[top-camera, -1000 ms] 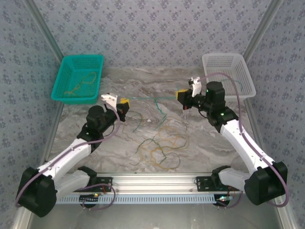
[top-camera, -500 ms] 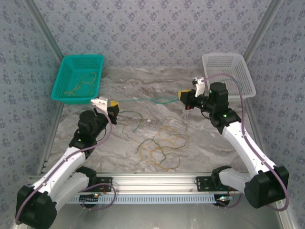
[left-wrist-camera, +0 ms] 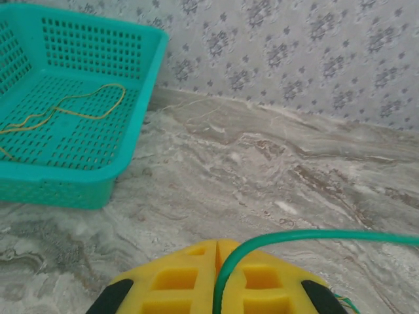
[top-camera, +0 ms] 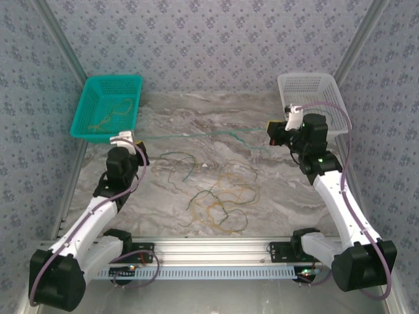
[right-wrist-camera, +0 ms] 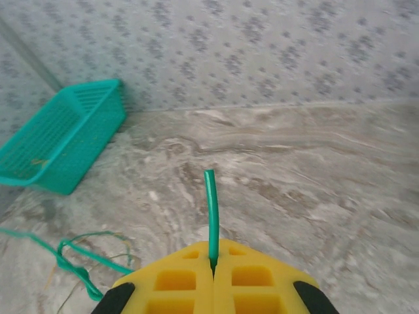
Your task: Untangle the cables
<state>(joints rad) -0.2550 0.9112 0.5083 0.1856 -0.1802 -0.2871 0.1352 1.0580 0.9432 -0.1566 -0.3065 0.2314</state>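
Marble counter (top-camera: 278,196). Arms swung wider than a second ago: left gripper (top-camera: 124,139) now by teal basket (top-camera: 114,77) at left edge, right gripper (top-camera: 272,133) by white basket (top-camera: 308,76). Each clamps one green cable (top-camera: 196,135), now stretched taut between them. Remaining cables (top-camera: 219,199) heaped mid-counter. Right wrist view adds a short cable tip (right-wrist-camera: 210,203) poking above the jaws.

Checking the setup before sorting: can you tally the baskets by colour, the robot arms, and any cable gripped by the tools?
Teal plastic mesh basket: 1
White plastic mesh basket: 1
Black-and-white robot arms, left arm and right arm: 2
Thin green cable gripped by left tool and right tool: 1
Total: 5
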